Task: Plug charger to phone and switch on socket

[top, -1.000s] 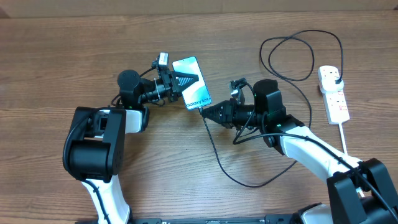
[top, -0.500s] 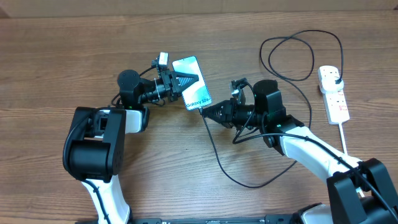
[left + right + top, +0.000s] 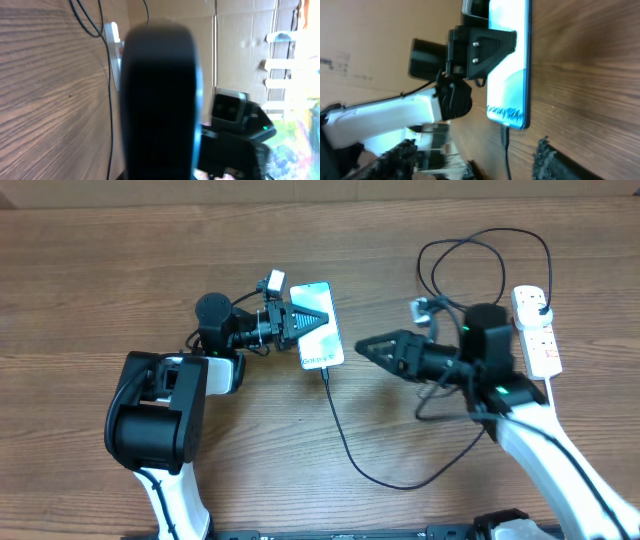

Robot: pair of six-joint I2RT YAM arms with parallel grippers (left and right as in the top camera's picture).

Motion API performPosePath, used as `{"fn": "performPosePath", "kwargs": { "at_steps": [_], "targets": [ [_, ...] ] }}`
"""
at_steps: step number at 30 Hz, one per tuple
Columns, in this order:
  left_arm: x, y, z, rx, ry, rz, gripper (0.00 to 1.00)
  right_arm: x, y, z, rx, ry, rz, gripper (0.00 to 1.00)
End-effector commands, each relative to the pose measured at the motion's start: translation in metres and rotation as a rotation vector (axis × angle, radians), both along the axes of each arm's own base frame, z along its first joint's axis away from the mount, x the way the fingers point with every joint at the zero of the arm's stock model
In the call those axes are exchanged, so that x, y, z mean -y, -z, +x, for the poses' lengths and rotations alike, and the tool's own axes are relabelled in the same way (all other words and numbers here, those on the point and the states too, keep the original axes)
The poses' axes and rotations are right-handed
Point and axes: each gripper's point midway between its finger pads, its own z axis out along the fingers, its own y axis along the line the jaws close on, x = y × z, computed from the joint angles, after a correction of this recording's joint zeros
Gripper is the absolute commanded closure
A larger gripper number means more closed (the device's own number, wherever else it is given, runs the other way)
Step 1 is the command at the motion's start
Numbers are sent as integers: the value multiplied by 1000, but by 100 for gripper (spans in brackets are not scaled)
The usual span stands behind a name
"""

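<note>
1. Two arms reach in over the wooden surface [image 3: 100,260]. The left one is at the phone and the right one is set back from it.
2. The left tool [image 3: 303,323] is clamped on the phone [image 3: 322,330]. In the right wrist view, one of its black fingers [image 3: 487,45] lies across the light blue screen.
3. The phone sits just left of the middle of the surface with its screen up and the "Galaxy S24" text toward its near end. I cannot tell whether it lies flat or is lifted a little.
4. The charger [image 3: 338,423] has its connector tip [image 3: 325,372] seated in the phone's near short edge.
5. From there the thin black cable runs toward the near edge, curves right under the right arm and loops at the far right. It ends in a black plug [image 3: 537,301] at the socket's far end.
6. The right tool [image 3: 362,345] hangs to the right of the phone, apart from it and holding nothing. Its own wrist view shows its fingers spread wide at the bottom of the frame.
7. The socket [image 3: 540,340] is a white power strip with red markings, lying at the right edge of the surface beside the right arm. Its thick white cord [image 3: 551,395] leads toward the near edge.
8. The left wrist view has a dark blur down its middle, with the socket visible beyond it.
</note>
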Motion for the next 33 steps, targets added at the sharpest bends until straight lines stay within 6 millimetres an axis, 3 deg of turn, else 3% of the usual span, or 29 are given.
{"fn": "performPosePath", "kwargs": {
  "at_steps": [1,6,10,17,24,30,33],
  "targets": [
    [11,-3,-17,64,87,4,96,19,-21,-17,194,36,-131,18],
    [25,-1,-26,70,125,6,96,42,-19,-38,222,111,-271,14],
    [35,11,-26,25,125,34,96,51,-22,-52,235,137,-315,11],
    [36,47,-11,-45,56,150,96,56,-18,-63,220,134,-343,11],
    [38,48,8,-3,53,239,96,61,-9,-64,198,146,-383,11],
    [19,96,13,-33,-11,546,96,62,-9,-64,209,143,-392,11],
    [15,106,9,-22,-2,605,96,63,-8,-62,211,153,-402,11]
  ]
}}
